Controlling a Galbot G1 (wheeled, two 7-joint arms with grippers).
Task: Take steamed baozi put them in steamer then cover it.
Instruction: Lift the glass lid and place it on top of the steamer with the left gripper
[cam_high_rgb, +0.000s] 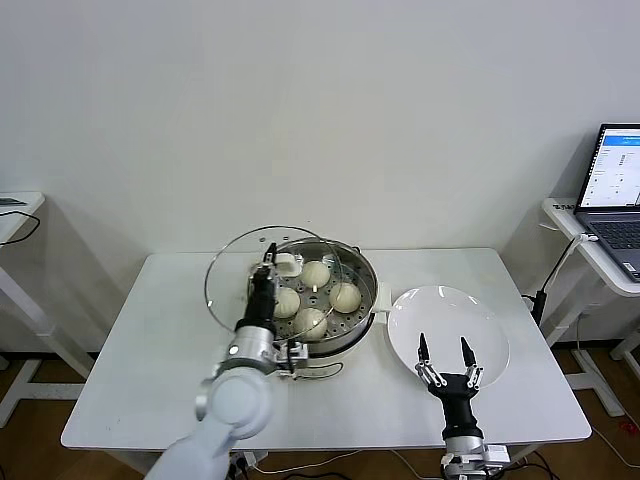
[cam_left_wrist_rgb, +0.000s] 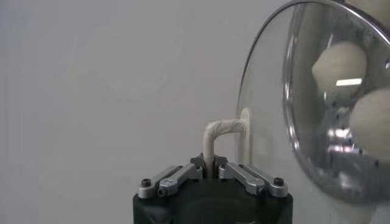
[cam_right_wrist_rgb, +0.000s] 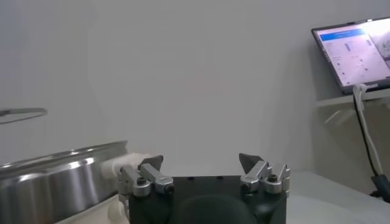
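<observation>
The steel steamer (cam_high_rgb: 362, 312) stands mid-table with several white baozi (cam_high_rgb: 311, 322) on its perforated tray. My left gripper (cam_high_rgb: 268, 264) is shut on the white handle (cam_left_wrist_rgb: 214, 135) of the clear glass lid (cam_high_rgb: 232, 268), holding it roughly level over the steamer's left rim. Through the lid (cam_left_wrist_rgb: 304, 109) the baozi (cam_left_wrist_rgb: 339, 63) show in the left wrist view. My right gripper (cam_high_rgb: 445, 356) is open and empty over the near edge of the white plate (cam_high_rgb: 470, 325). The steamer's wall (cam_right_wrist_rgb: 55, 179) shows in the right wrist view.
A laptop (cam_high_rgb: 612, 185) sits on a side desk at the far right, with a cable hanging beside it. Another white table edge (cam_high_rgb: 15, 215) is at the far left. Bare table surface lies left and in front of the steamer.
</observation>
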